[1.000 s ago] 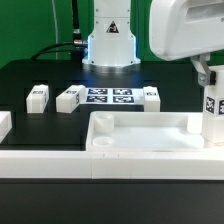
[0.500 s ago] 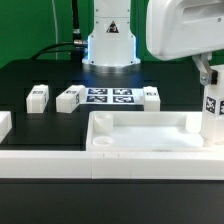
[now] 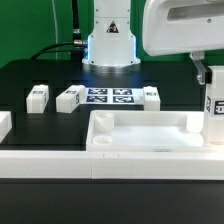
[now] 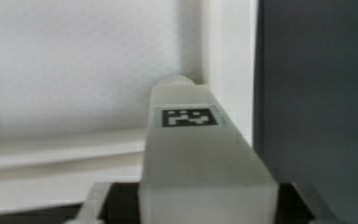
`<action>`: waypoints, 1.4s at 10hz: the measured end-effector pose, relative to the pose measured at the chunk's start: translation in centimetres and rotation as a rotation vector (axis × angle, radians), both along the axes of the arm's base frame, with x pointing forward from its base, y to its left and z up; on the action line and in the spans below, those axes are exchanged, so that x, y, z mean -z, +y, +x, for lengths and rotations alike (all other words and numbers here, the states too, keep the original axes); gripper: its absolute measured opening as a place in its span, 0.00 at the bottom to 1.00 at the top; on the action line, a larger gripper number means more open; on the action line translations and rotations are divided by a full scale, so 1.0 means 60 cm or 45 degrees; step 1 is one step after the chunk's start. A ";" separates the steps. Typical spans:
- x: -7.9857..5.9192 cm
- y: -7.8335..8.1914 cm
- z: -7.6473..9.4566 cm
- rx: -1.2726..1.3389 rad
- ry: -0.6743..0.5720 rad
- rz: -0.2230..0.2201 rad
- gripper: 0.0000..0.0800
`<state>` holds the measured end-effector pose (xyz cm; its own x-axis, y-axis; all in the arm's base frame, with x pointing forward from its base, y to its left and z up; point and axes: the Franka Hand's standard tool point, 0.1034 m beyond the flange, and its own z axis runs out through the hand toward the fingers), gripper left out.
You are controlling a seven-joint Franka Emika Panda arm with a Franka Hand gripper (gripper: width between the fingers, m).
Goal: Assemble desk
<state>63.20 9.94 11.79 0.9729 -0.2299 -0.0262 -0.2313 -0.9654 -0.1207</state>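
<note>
The white desk slab (image 3: 140, 122) lies tray-like near the front, with a round socket at its near left corner. My gripper (image 3: 212, 84) is shut on a white tagged leg (image 3: 213, 112) and holds it upright at the slab's near right corner. In the wrist view the leg (image 4: 197, 150) runs out from between the dark fingers (image 4: 126, 200), its tag facing the camera, over the slab's white surface (image 4: 69, 80). Three loose legs lie on the black table: one (image 3: 37, 97) at the left, one (image 3: 69, 98) beside it, one (image 3: 151, 96) at the right.
The marker board (image 3: 110, 97) lies between the loose legs, in front of the arm's base (image 3: 108, 45). A long low white rail (image 3: 45, 160) runs along the front. A white piece (image 3: 3, 125) shows at the exterior view's left edge.
The arm's white housing has shifted slightly to the exterior view's left. The held leg stays upright at the slab's corner.
</note>
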 end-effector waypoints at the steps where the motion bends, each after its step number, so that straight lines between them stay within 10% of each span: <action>1: 0.000 0.000 0.000 0.106 0.011 0.000 0.37; 9: 0.001 0.018 -0.011 0.750 0.118 0.001 0.37; 14: -0.004 0.018 -0.005 0.275 0.054 0.004 0.79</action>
<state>62.88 11.04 12.06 0.8990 -0.4328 -0.0673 -0.4378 -0.8924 -0.1093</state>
